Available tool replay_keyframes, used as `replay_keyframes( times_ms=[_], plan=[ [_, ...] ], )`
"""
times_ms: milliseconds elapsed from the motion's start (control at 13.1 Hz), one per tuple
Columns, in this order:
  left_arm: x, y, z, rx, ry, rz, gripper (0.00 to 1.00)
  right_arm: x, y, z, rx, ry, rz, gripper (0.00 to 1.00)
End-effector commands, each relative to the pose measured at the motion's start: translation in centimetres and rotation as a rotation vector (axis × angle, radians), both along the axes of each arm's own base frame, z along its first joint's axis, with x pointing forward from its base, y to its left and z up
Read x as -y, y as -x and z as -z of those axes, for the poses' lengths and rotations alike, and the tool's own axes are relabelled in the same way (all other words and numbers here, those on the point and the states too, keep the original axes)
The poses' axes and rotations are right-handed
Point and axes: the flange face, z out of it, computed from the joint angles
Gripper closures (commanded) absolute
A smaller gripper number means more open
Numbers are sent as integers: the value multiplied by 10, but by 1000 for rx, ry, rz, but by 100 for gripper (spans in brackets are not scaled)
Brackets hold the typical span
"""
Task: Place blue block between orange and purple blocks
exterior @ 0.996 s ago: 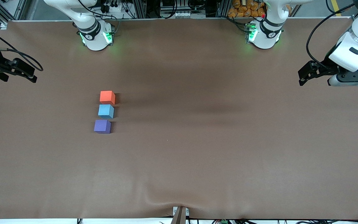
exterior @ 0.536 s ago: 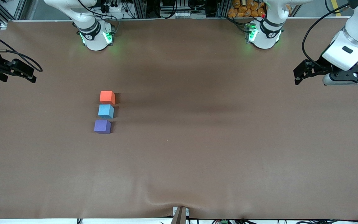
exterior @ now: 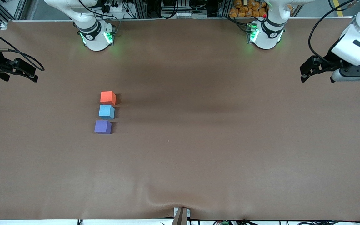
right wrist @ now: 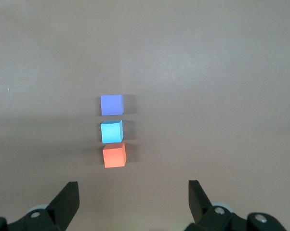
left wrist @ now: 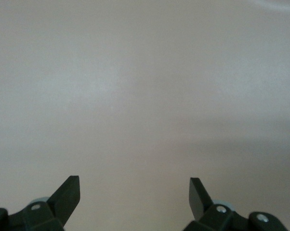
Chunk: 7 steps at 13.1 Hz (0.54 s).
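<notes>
Already, in the front view, the small matte sky-blue cube (exterior: pixel 106 112) sat on the brown table cover (exterior: pixel 217 150) between the matte orange-red cube (exterior: pixel 107 97), farther from the camera, and the matte violet-purple cube (exterior: pixel 102 127), nearer to it. The three made a short column toward the right arm's end of the table, each just beside the next. The left gripper (exterior: pixel 305 70) hung over the left arm's end of the table, and the right gripper (exterior: pixel 31 73) over the right arm's end, both well apart from the cubes; the right arm was mostly cut off at the frame edge.

The left wrist view showed only bare cover past the left gripper's spread, empty fingers (left wrist: pixel 68 197).

The right wrist view showed the three cubes in a row ahead of the right gripper's spread, empty fingers (right wrist: pixel 68 199), blue in the middle.

By my judgement the placing looked done, and little remained beyond both arms waiting clear. Whether narrow gaps separated the cubes was hard to tell.
</notes>
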Motion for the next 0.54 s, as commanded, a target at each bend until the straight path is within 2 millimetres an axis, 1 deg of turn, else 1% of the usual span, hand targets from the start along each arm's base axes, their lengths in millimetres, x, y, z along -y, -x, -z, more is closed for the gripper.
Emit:
replay_keyframes(
  times_ms=[0,460],
  plan=[
    [-4,12,-25,-26,5,10,0,-1,15,-2,22,-7,-13,0],
    [-9,15,-23,-55,-4,29,0,1,14,-1,17,-9,-9,0]
  ],
)
